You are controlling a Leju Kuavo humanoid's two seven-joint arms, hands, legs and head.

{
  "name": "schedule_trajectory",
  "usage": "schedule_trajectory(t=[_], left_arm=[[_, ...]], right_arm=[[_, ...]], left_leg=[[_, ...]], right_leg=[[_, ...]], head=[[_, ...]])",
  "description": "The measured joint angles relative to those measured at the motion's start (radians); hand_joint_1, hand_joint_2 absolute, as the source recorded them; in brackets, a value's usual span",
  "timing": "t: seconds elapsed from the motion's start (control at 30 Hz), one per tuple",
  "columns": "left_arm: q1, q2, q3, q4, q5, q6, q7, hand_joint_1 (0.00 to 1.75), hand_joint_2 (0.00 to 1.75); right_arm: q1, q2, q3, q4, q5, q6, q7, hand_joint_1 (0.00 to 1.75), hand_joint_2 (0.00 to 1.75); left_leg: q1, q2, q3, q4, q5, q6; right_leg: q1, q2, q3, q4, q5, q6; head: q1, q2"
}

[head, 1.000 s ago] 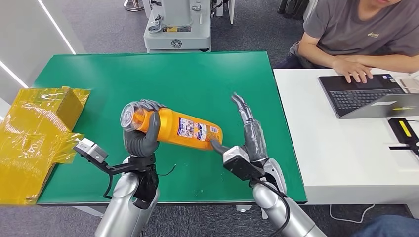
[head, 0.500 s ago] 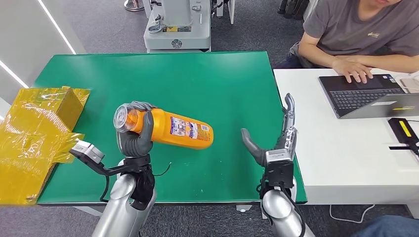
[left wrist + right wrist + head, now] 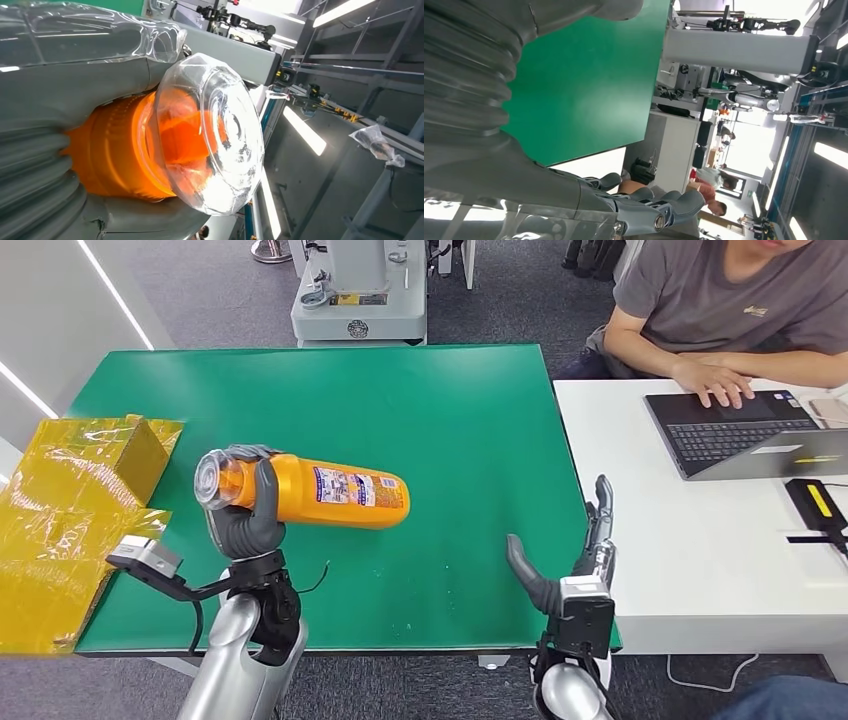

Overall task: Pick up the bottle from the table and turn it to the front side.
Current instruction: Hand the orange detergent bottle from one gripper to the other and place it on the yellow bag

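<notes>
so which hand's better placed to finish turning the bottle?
Left. The left hand already grips the orange bottle near its clear cap, lifted over the green table. The right hand is open at the table's edge, apart from it.

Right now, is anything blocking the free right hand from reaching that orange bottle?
Nothing visible does. Bare green table lies between the open right hand and the bottle, which the left hand holds near its cap.

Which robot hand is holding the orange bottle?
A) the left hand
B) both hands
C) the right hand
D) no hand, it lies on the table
A: the left hand grips the orange bottle near its clear cap, while the right hand is open, away from it by the table's edge.
</notes>
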Motion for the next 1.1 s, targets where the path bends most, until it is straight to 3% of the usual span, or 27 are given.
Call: schedule_trajectory(t=[0.13,0.23,0.37,0.53,0.67,0.8,0.97,1.1], left_arm=[[0.001,0.004,0.002,-0.01,-0.008,0.031,-0.011,1.75,1.75],[-0.002,0.017,0.01,-0.03,-0.071,0.109,-0.027,1.75,1.75],[-0.026,0.069,0.032,-0.086,-0.344,0.281,0.008,1.75,1.75],[-0.073,0.159,0.057,-0.12,-0.8,0.385,0.139,1.75,1.75],[-0.145,0.235,0.058,-0.084,-1.085,0.389,0.257,1.75,1.75],[-0.214,0.306,0.058,-0.004,-1.197,0.35,0.315,1.75,1.75],[-0.273,0.377,0.048,0.114,-1.305,0.287,0.331,1.75,1.75],[-0.339,0.433,0.015,0.247,-1.369,0.214,0.283,1.75,1.75]], right_arm=[[0.004,0.003,-0.003,0.0,-0.008,0.0,0.008,0.0,1.75],[0.013,0.004,-0.003,0.0,-0.009,0.0,0.011,0.0,1.75],[0.024,0.008,-0.002,-0.001,0.011,0.0,0.007,0.0,1.75],[0.042,0.015,0.002,-0.022,0.018,0.0,0.017,0.0,1.75],[0.067,0.018,0.008,-0.059,0.045,0.0,0.037,0.0,1.75],[0.103,0.022,0.007,-0.095,0.071,0.005,0.057,0.0,1.75],[0.132,0.024,0.005,-0.113,0.078,0.018,0.052,0.0,1.75],[0.144,0.025,0.0,-0.128,0.079,0.025,0.041,0.0,1.75]], left_leg=[[0.0,0.0,0.0,0.0,0.0,0.0],[0.0,0.0,0.0,0.0,0.0,0.0],[0.0,0.0,0.0,0.0,0.0,0.0],[0.001,0.0,0.0,0.0,0.0,-0.001],[0.001,0.0,0.0,0.0,0.001,-0.001],[0.0,0.001,0.001,0.0,0.001,-0.001],[0.001,0.001,0.001,0.0,0.001,-0.001],[0.001,0.001,0.001,0.0,0.001,-0.001]], right_leg=[[0.0,0.0,0.0,0.0,0.0,0.0],[0.0,0.0,0.0,0.0,0.0,0.0],[0.0,0.0,0.0,0.001,0.0,0.0],[0.0,0.0,-0.001,0.001,-0.001,-0.001],[0.0,0.0,-0.001,0.001,-0.001,-0.001],[0.0,0.001,-0.001,0.001,0.0,-0.001],[0.0,0.001,-0.001,0.001,0.0,-0.001],[0.0,0.002,-0.001,0.001,0.0,-0.002]], head=[[0.0,0.0],[0.0,0.0],[0.0,0.0],[0.0,0.0],[0.0,0.0],[0.0,0.0],[0.0,0.0],[0.0,0.0]])
